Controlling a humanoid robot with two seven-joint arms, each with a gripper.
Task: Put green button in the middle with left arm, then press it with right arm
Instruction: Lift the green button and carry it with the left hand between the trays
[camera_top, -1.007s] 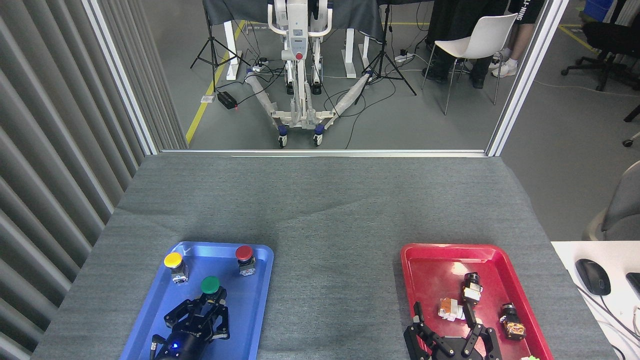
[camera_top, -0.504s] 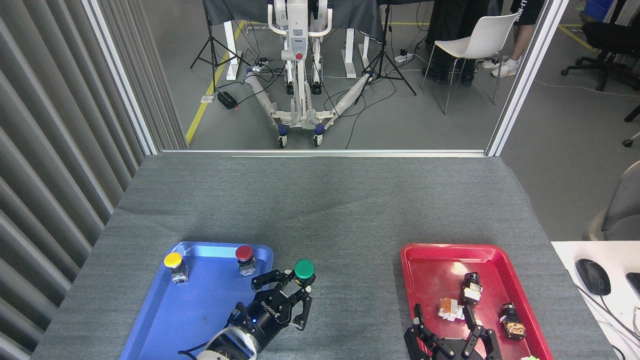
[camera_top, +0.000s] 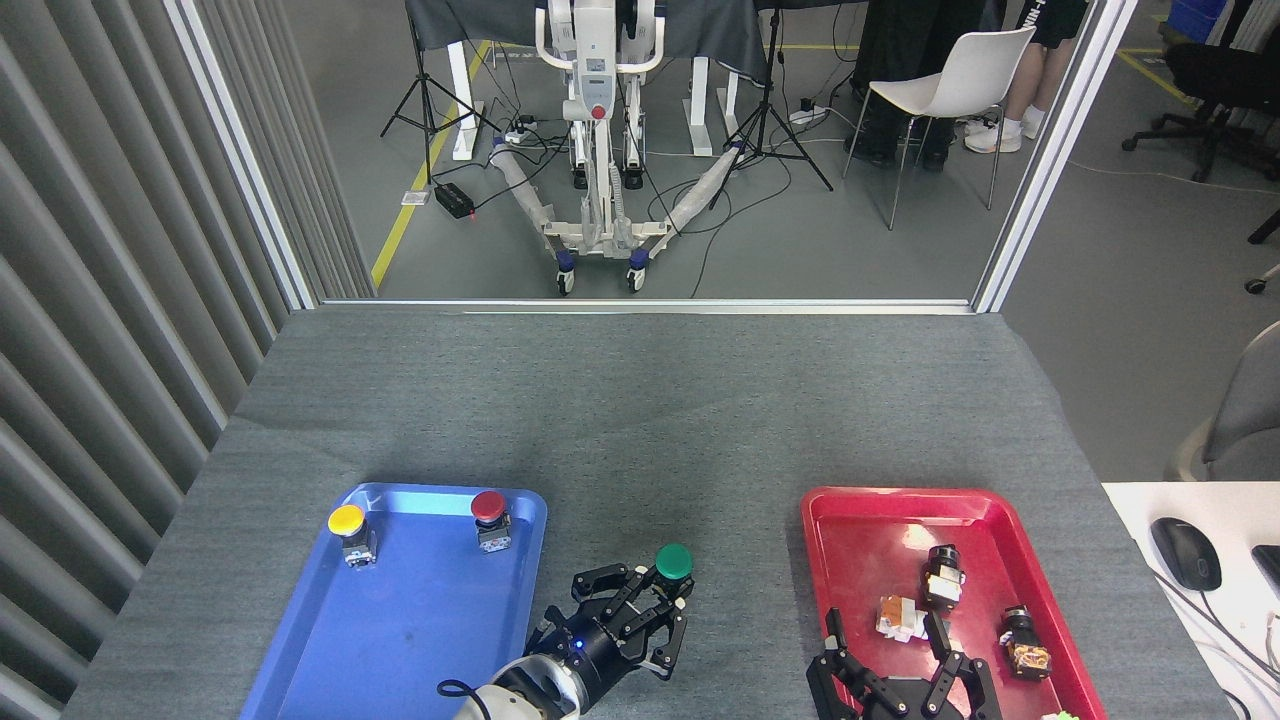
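Observation:
The green button (camera_top: 674, 562), a dark-green round cap on a small base, is over the grey cloth of the middle (camera_top: 690, 470), between the two trays. My left gripper (camera_top: 650, 605) is shut on the base of the green button, with its black fingers (camera_top: 605, 578) wrapped around it from below left. Whether the button touches the cloth I cannot tell. My right gripper (camera_top: 895, 665) stands open over the near end of the red tray (camera_top: 850, 510), with its fingers spread and nothing between them.
The blue tray (camera_top: 400, 620) at the left holds a yellow button (camera_top: 347, 522) and a red button (camera_top: 488, 507). Several small parts (camera_top: 940, 575) lie in the red tray. A white desk with a mouse (camera_top: 1185, 552) is at the right edge.
My left gripper has carried the green button out of the blue tray and rightward over the grey cloth. The right gripper has stayed in place.

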